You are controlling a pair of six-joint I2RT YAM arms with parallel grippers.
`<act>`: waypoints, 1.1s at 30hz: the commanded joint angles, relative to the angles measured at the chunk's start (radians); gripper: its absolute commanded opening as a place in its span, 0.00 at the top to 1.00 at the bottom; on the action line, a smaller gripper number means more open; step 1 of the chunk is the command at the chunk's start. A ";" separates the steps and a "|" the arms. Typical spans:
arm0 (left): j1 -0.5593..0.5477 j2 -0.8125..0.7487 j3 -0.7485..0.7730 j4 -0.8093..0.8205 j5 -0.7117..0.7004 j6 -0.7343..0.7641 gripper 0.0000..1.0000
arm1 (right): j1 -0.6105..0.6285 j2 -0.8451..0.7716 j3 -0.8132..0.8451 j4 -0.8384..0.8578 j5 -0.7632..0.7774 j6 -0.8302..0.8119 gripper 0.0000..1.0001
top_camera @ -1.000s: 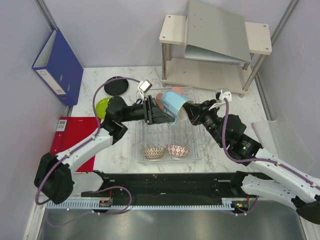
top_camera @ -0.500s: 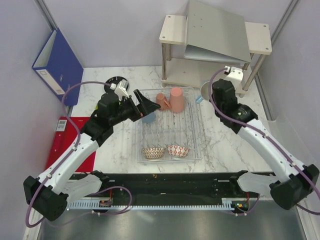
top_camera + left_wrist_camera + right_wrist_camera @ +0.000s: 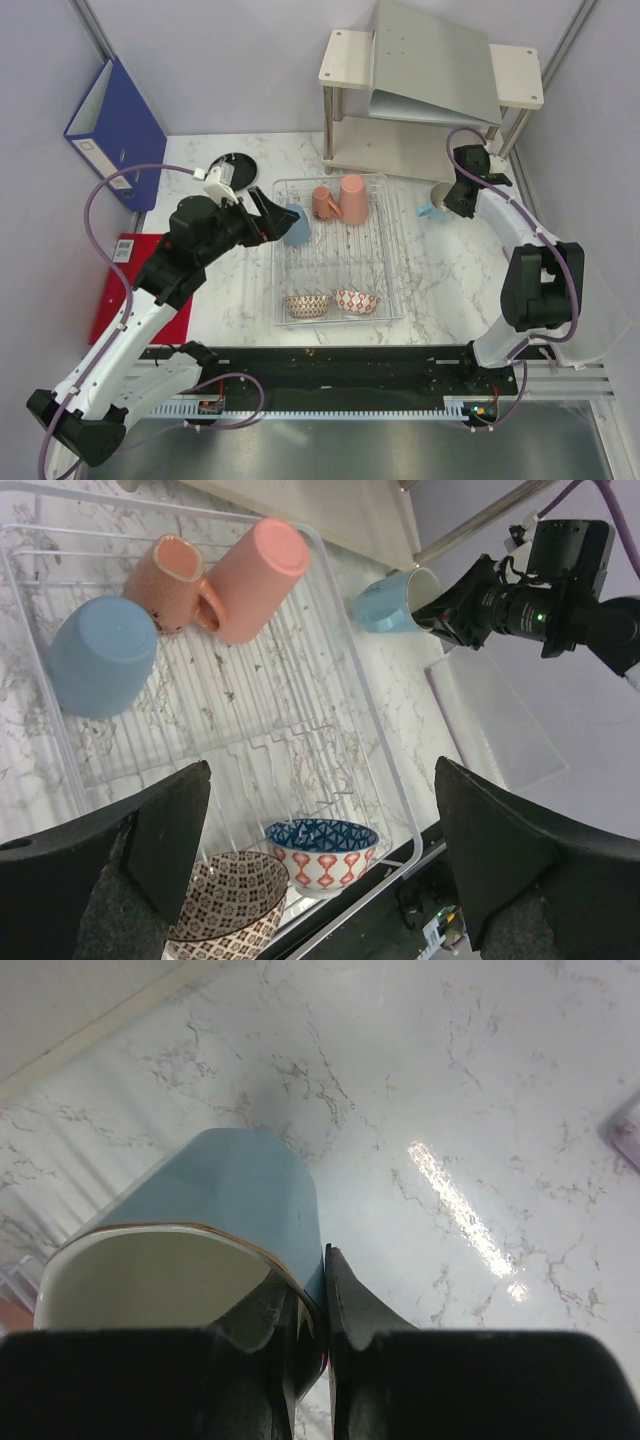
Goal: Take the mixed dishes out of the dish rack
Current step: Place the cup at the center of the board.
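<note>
The left gripper (image 3: 265, 218) hangs spread wide over the left side of the rack (image 3: 335, 255), beside an upturned blue cup (image 3: 100, 655). The right gripper (image 3: 312, 1290) pinches the rim of another blue cup (image 3: 230, 1185), upright over the surface (image 3: 480, 1080) right of the rack. A pink cup (image 3: 255, 575) and a pink mug (image 3: 165, 575) sit in the rack.

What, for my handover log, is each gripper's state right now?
Left gripper: open, holding nothing.
Right gripper: shut on the rim of the light-blue cup with the cream inside.
</note>
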 commanded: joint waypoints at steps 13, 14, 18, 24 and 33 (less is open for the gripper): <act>-0.001 0.068 -0.002 -0.077 0.018 0.051 0.01 | -0.040 0.195 0.189 -0.042 -0.006 0.006 1.00; -0.001 0.069 -0.004 -0.080 0.020 0.050 0.01 | -0.042 0.201 0.189 -0.045 -0.008 0.004 0.98; -0.001 0.075 -0.008 -0.083 0.023 0.053 0.01 | -0.048 0.223 0.181 -0.045 -0.018 -0.002 0.89; -0.001 0.080 -0.007 -0.086 0.023 0.053 0.01 | -0.048 0.203 0.176 -0.040 -0.051 -0.006 0.62; -0.001 0.105 -0.004 -0.084 0.040 0.041 0.01 | -0.045 0.096 0.183 -0.022 -0.164 0.008 0.20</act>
